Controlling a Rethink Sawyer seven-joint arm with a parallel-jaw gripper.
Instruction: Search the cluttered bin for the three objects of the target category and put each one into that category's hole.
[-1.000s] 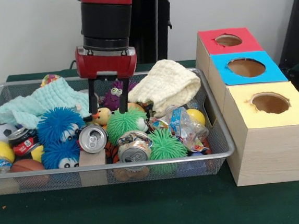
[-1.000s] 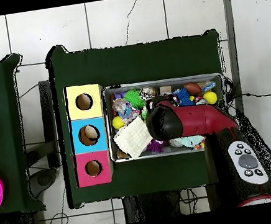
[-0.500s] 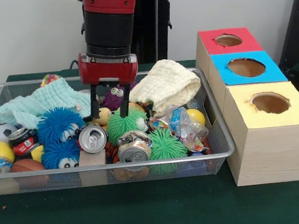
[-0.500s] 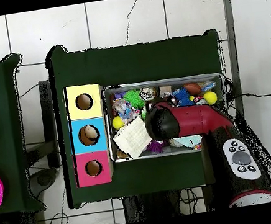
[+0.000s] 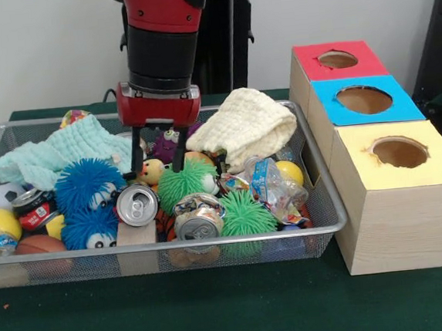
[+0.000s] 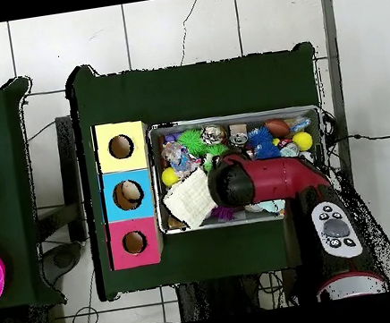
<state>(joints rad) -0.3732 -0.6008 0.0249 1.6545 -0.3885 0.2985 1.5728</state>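
The red and black gripper (image 5: 159, 169) hangs with fingers apart astride the small yellow duck toy (image 5: 152, 171), maybe touching it, in the silver wire mesh basket (image 5: 326, 203).

Robot arm (image 5: 160, 39): a thick round limb with a glossy red shell above and a black cylindrical wrist section below, ending in a boxy red gripper (image 5: 159, 169) body from which two thin black fingers (image 5: 136, 153) project. Seen from overhead, the arm (image 6: 273, 178) is a rounded red casing with a black end cap, and near its base sits a grey oval control panel (image 6: 335, 229) bearing several dark round buttons. Behind the arm stands a black pedestal column (image 5: 225, 37).
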